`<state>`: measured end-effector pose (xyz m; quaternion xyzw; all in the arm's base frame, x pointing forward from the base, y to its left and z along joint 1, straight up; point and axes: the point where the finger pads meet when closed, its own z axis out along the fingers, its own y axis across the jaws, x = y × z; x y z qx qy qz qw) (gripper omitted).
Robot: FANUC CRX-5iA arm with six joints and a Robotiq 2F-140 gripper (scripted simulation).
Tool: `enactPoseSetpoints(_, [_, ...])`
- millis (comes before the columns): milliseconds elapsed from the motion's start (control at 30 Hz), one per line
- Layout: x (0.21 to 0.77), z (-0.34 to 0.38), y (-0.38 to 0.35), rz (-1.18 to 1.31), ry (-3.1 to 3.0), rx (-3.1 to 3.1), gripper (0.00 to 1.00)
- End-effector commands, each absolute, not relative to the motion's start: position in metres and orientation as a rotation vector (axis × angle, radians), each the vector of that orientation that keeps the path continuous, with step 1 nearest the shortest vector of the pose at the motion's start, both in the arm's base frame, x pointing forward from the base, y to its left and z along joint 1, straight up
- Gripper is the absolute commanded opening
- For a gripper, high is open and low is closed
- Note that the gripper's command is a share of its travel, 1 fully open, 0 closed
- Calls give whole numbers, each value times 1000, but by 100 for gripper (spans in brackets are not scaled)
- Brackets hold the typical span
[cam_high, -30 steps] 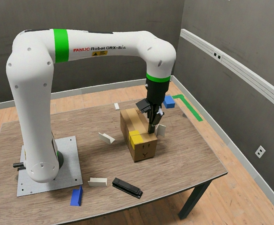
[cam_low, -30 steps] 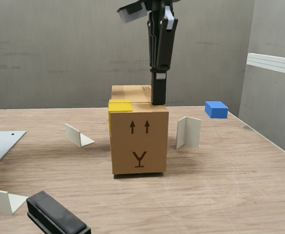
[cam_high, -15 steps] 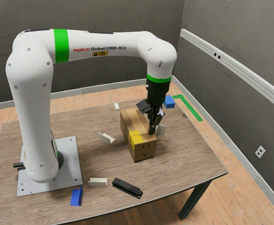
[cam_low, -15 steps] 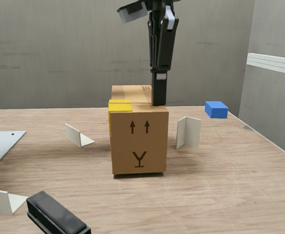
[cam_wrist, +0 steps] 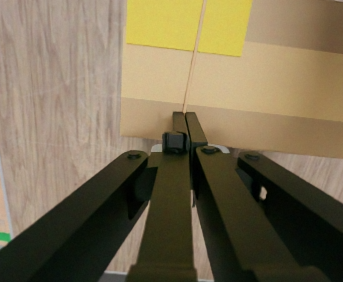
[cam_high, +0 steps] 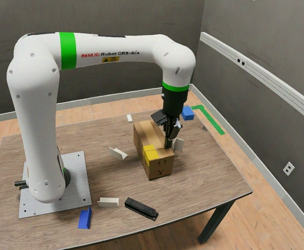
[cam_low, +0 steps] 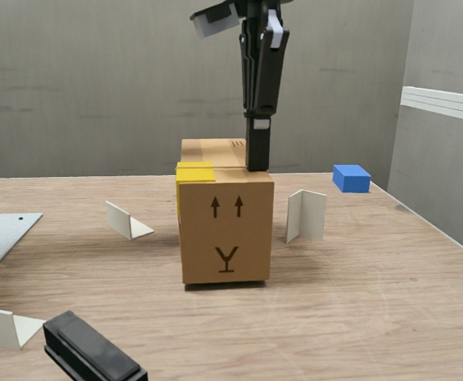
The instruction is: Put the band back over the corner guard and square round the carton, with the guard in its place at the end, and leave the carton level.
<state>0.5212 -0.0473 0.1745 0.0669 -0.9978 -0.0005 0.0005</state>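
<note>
The brown carton [cam_high: 156,150] stands upright on the table, with arrows and a Y mark on its front [cam_low: 225,221]. A yellow corner guard [cam_high: 150,154] sits on its top left front corner [cam_low: 194,171]. A thin tan band [cam_wrist: 193,65] runs across the carton top, over the guard [cam_wrist: 188,25], slightly slanted, and ends between my fingertips. My gripper [cam_high: 168,146] [cam_low: 257,167] points straight down at the top right edge of the carton. It is shut, and its tips [cam_wrist: 185,117] pinch the band at that edge.
A white guard [cam_high: 178,144] stands close to the carton's right side, and another [cam_high: 118,154] lies to its left. A third white guard [cam_high: 107,202], a blue guard [cam_high: 85,217] and a black tool [cam_high: 141,208] lie near the front edge. A blue block [cam_high: 187,112] sits at the back right.
</note>
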Motion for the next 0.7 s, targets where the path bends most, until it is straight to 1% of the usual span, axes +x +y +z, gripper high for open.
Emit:
enactPoseSetpoints(0, [522,176,-47,-1,-3136,210,10])
enactPoseSetpoints(133, [522,176,-47,-1,-3136,210,10])
enactPoseSetpoints(167, [522,176,-47,-1,-3136,210,18])
enactPoseSetpoints(667, [522,176,-47,-1,-3136,210,18])
